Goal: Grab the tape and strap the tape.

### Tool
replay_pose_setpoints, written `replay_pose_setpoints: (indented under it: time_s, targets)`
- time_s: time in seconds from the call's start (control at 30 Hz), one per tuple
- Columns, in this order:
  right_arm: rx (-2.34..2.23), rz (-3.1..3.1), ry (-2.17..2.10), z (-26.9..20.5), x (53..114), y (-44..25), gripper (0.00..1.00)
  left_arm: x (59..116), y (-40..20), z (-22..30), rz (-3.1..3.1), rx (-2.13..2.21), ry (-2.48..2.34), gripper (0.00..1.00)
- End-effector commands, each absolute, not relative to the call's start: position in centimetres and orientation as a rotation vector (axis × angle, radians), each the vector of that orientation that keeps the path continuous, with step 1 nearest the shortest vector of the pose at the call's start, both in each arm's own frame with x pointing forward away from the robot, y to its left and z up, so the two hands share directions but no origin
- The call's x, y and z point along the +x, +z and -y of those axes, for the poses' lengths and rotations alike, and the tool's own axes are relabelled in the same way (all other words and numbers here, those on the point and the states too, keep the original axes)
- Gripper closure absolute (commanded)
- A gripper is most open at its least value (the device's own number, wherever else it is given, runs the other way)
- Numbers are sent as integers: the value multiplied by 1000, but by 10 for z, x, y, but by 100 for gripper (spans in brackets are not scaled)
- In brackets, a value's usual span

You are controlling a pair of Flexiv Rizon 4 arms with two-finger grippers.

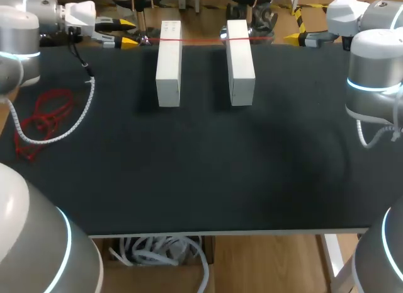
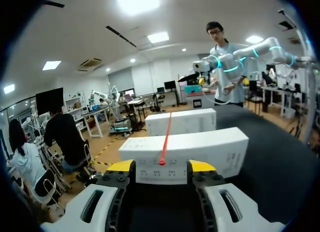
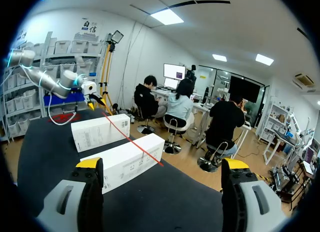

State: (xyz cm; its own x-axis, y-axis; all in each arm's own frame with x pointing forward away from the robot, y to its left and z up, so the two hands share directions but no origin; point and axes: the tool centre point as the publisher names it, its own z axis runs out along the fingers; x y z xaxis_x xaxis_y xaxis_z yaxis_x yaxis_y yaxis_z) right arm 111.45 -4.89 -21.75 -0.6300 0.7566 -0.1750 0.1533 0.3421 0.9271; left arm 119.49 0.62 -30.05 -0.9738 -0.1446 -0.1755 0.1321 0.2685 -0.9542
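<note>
Although the thin red tape (image 1: 201, 39) already lies stretched across the far ends of the two long white cardboard boxes (image 1: 169, 63), I judge the task barely begun. Neither arm has hold of the tape, and nothing in these views shows it wrapped round or fastened. Grabbing both ends and strapping the boxes together look to be still ahead.

On the black counter (image 1: 201, 179) the boxes stand side by side with a gap between them, and the tape bridges that gap along the far edge.

The left jaws stand moderately open and empty at the far left of the counter. From the left wrist, the tape (image 2: 165, 137) runs straight away over both box tops. Its near end sticks out past the edge of the closer box, just ahead of the jaws and centred between the yellow fingertips (image 2: 120, 166), touching neither.

The right jaws are spread wide and hold nothing, at the far right. From the right wrist, the tape (image 3: 132, 139) crosses both boxes at a slant. Its near end lies ahead of the jaws and about midway between the fingertips, still apart from both.

A loose tangle of red cord (image 1: 44, 120) lies on the counter's left side, well apart from the boxes.
</note>
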Motion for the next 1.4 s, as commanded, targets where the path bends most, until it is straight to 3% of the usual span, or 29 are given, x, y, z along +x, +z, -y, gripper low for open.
replay_pose_setpoints:
  time_s: [0.03,0.63,0.93,1.0,1.4]
  targets:
    - [793,-2008,1292,49,1114,-217,0,1208,-310,-2,-2350,120,-1886,57]
    - [793,-2008,1292,49,1114,-217,0,1215,-317,17,-2351,181,-1962,75]
    - [793,-2008,1292,49,1114,-217,0,1212,-319,24,-2348,184,-1986,77]
    - [793,-2008,1292,49,1114,-217,0,1211,-319,26,-2346,187,-1990,82]
    - [793,-2008,1292,49,1114,-217,0,1211,-320,27,-2347,202,-1999,88]
